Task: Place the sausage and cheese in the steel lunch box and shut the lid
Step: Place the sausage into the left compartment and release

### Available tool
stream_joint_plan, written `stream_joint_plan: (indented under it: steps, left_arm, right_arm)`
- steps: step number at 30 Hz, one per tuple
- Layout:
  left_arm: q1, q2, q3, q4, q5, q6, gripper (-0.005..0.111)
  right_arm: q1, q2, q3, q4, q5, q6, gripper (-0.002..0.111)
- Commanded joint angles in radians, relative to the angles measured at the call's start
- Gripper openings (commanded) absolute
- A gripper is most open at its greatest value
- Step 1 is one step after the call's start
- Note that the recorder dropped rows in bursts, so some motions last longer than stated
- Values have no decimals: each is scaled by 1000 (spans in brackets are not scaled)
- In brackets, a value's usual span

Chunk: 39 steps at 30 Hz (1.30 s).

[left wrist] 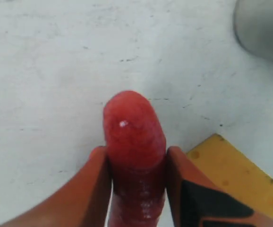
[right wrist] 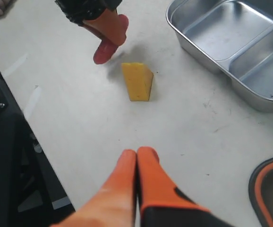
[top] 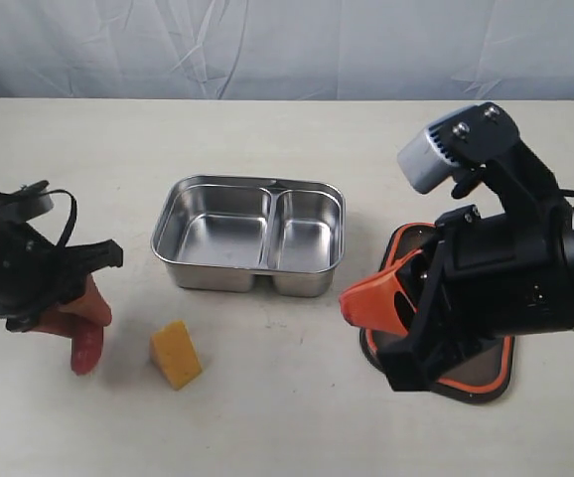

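Closest to the left wrist lens, sausage [left wrist: 134,137] pinched at its sides between the two orange fingers [left wrist: 91,189] of the left claw [left wrist: 136,156], rounded glossy end poking out past the tips toward the tabletop [top: 287,427]; claw clenched on it, no gap on either side. Seen from the exterior camera, hanging end-down at the far left of the scene, low over the surface, shadow close beneath; touching or just clear, impossible to tell. Just beside it, toward the middle, cheese [top: 176,355] standing free on the tabletop, wedge untouched by either claw. Farther back and well apart from both, steel lunch box [top: 227,273], open, both compartments bare and shining, larger one on the left, smaller on the right. Off to its right, lid [top: 481,370] lying flat on the tabletop, orange rim showing, mostly hidden under the right arm. Above it, right claw [top: 350,301] aimed toward the middle, orange fingers pressed together with nothing between them. As for progress: very early. Sausage gripped but not yet carried to the box; cheese not yet picked up; lid not yet on. Left to do, judging from this layout: carry and drop the sausage into a compartment, fetch the cheese likewise, then lift the lid across and seat it over the rim.
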State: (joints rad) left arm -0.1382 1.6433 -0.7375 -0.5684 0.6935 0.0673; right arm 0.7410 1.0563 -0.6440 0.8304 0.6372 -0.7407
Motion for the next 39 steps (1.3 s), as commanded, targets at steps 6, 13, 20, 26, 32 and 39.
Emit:
stream_joint_plan:
  steps: [6,13,20,26,32,39]
  left_arm:
    - [-5,-132,-148,-214,-17,211,0]
    - [-76,-49,-298,-271,-64,308,0]
    - [-131,105,-398,-252,-99,311,0]
    - [-134,162,-449,-296,-80,368,18]
    - [-134,171,-463,-336,-55,388,58]
    - [-134,169,-463,-312,12,389,52]
  right_arm:
    - [0,-6,-5,-13,-32,1,0]
    - [0,-6,-5,-16,-83,1,0]
    - [0,-6,-5,-17,-92,1,0]
    - [0,-6,-5,-17,-90,14,0]
    - [0,-6,-5,-17,-92,17,0]
    - [0,-6,-5,-17,-86,18,0]
